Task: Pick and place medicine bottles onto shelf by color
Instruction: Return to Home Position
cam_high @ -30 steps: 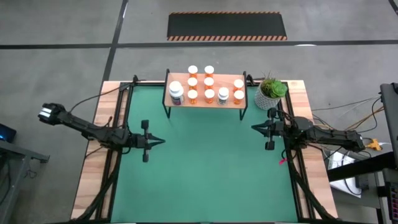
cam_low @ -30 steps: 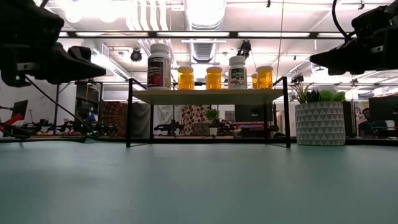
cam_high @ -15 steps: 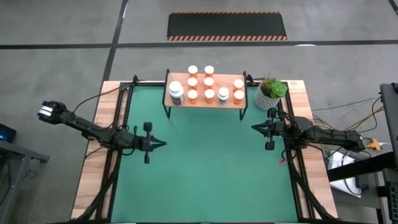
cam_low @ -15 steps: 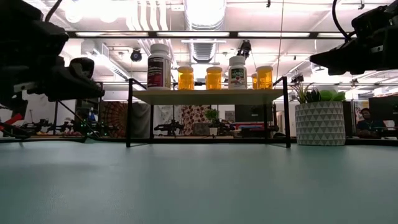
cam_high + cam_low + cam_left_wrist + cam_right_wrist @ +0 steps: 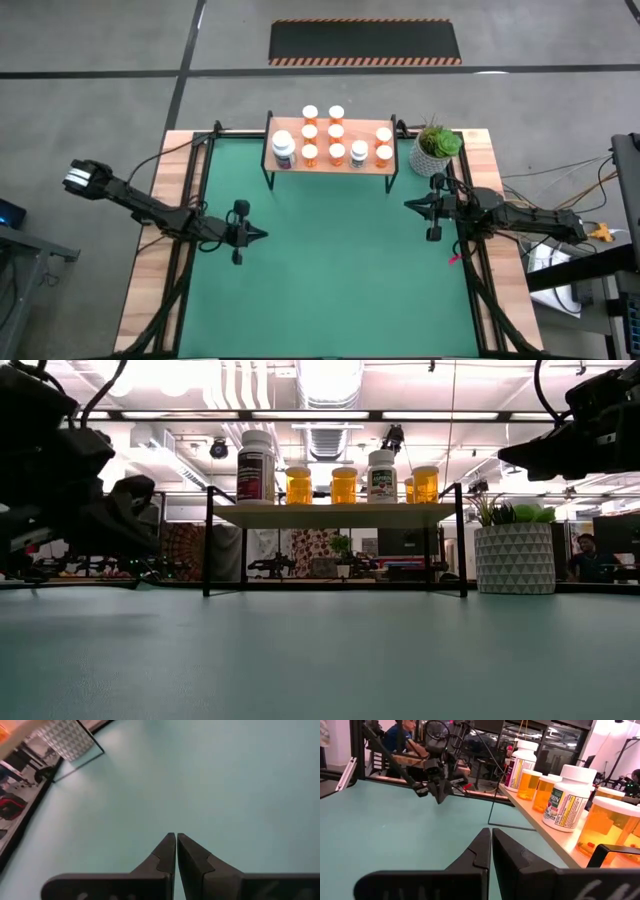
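White-capped, mostly orange medicine bottles (image 5: 336, 131) stand on the low light-wood shelf (image 5: 372, 168) at the far edge of the wooden desk (image 5: 140, 310). We see the left tool (image 5: 258, 236) and right tool (image 5: 410, 205) empty and pinched together over the green mat (image 5: 340, 280). We judge a wide swing could clip the shelf.

One camera looks straight down, another level across the mat (image 5: 330, 270), both seemingly sharing the shelf (image 5: 360, 128).

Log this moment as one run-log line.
left gripper: shut, empty, above green mat, left side | right gripper: shut, empty, right side | medicine bottles: on shelf, none on mat
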Motion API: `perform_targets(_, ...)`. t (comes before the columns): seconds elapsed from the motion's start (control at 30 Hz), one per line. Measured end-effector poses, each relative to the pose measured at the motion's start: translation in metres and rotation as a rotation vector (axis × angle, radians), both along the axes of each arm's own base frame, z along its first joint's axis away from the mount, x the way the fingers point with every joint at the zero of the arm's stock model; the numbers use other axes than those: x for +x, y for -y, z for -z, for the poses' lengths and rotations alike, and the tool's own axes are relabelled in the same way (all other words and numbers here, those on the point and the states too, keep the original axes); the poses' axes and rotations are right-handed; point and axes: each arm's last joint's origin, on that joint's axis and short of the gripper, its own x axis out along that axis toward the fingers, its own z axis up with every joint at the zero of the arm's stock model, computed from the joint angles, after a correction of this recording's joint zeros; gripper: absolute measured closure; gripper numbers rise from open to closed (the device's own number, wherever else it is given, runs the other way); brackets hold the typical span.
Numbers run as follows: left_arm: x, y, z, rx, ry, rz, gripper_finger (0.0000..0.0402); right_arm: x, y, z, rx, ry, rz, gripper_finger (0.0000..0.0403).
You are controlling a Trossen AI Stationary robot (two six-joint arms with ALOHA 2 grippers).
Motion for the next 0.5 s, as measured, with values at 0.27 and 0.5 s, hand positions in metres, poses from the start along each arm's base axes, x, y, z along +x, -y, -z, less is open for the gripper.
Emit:
perform_targets(0.27, 0.0, 0.0, 0.012, 0.029, -0.091, 0.0, 0.0402, 0.0, 0.0, 0.0, -0.001, 0.0, 0.0, 0.0394)
perform_targets(0.5, 0.0, 0.0, 0.021, 0.051, -0.165, 0.0, 0.0402, 0.0, 0.0, 0.0, -0.001, -0.001, 0.0, 0.0394)
